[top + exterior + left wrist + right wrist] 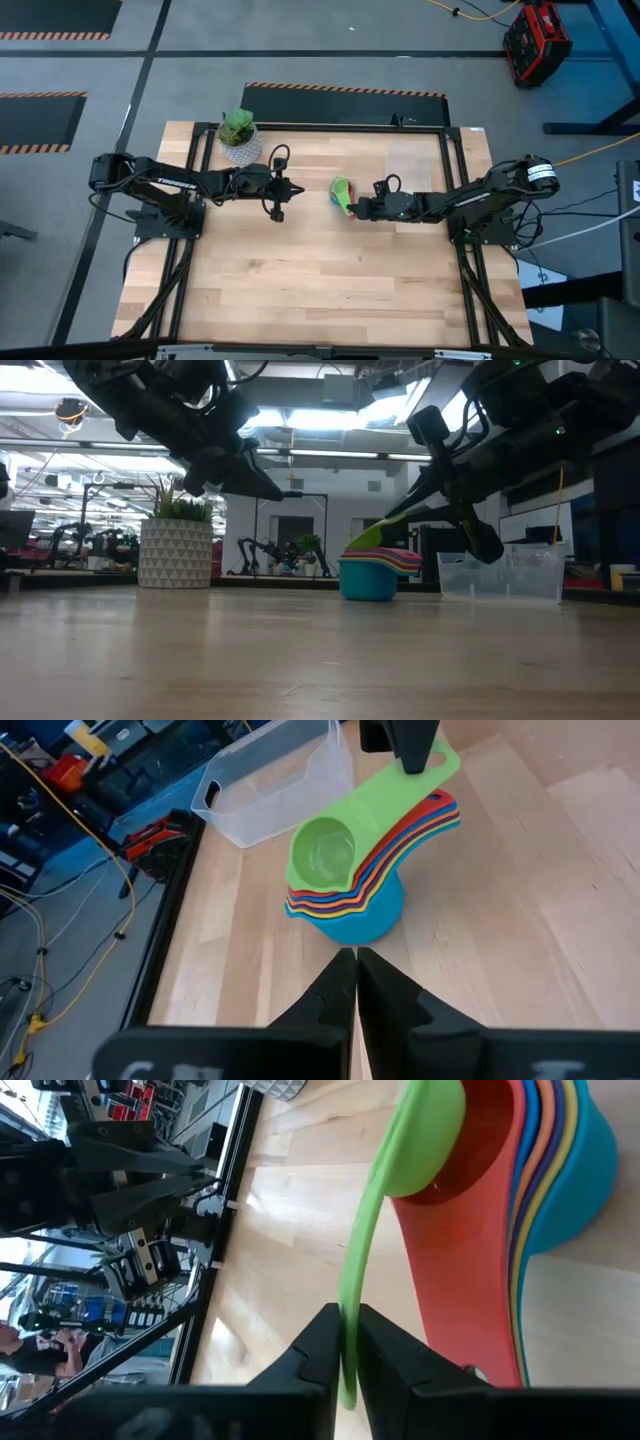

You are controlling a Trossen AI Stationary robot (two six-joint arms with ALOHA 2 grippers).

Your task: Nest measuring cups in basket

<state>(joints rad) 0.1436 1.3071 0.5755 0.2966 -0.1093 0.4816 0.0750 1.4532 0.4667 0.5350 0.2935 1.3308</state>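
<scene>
— What am I looking at on your side, biggest thing first?

— I've got the wooden table [300, 270] under both arms. On its far right part sits the basket [413, 160], a clear tub, standing apart from everything else; from my low view it shows just behind the right arm. At the far left edge stands a plant in a white patterned pot [240, 140].

— And the cups?

— I see the measuring cups [350, 890] stacked one inside another near the middle of the table, on the bare wood, not in the basket. A big blue one is at the bottom, then red, orange and yellow rims, with the small green cup [325, 855] on top, its long handle slanting up and away from the pile.

— Grippers?

— My right gripper [348, 1342] has its fingers clamped on the flat handle of the green cup; the handle runs straight between the two tips. My left gripper [355, 960] hangs above the table just beside the stack on the plant's side, fingers pressed together with nothing between them
</scene>
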